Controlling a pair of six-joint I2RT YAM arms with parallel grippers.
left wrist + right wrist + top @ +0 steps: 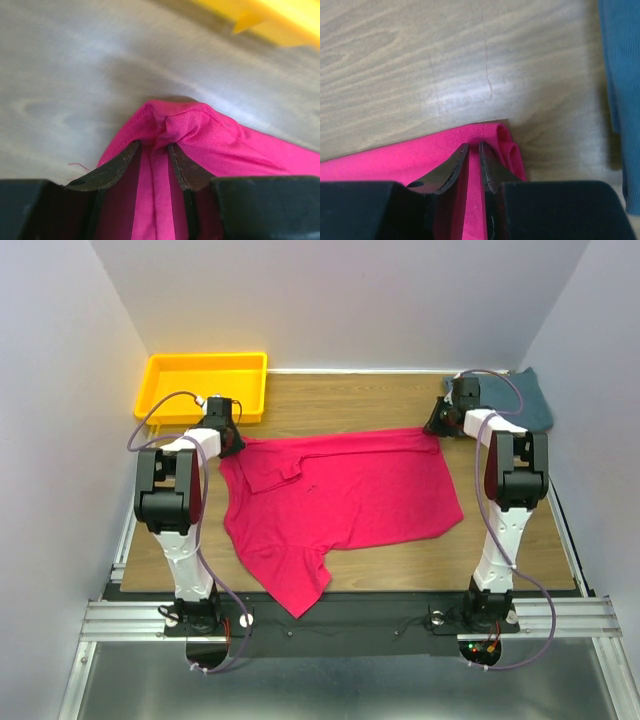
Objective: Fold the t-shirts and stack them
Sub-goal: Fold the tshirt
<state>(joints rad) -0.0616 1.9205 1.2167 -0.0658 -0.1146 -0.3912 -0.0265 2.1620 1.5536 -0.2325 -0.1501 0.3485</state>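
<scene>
The crimson-pink t-shirt [340, 495] lies spread across the wooden table, one sleeve hanging over the near edge. My left gripper [232, 445] is at its far left corner. In the left wrist view the left gripper [154, 145] is shut on a bunched fold of the pink cloth [225, 145]. My right gripper [437, 428] is at the far right corner. In the right wrist view it [473, 145] pinches the rolled pink hem [395, 157]. The teal-blue t-shirt [520, 400] lies folded in the back right corner, just beyond the right gripper, and shows at the frame's right edge [622, 75].
A yellow plastic tray [205, 390] stands at the back left corner, just beyond the left gripper; its corner shows in the left wrist view [280, 20]. White walls close in the table [330, 400] on three sides.
</scene>
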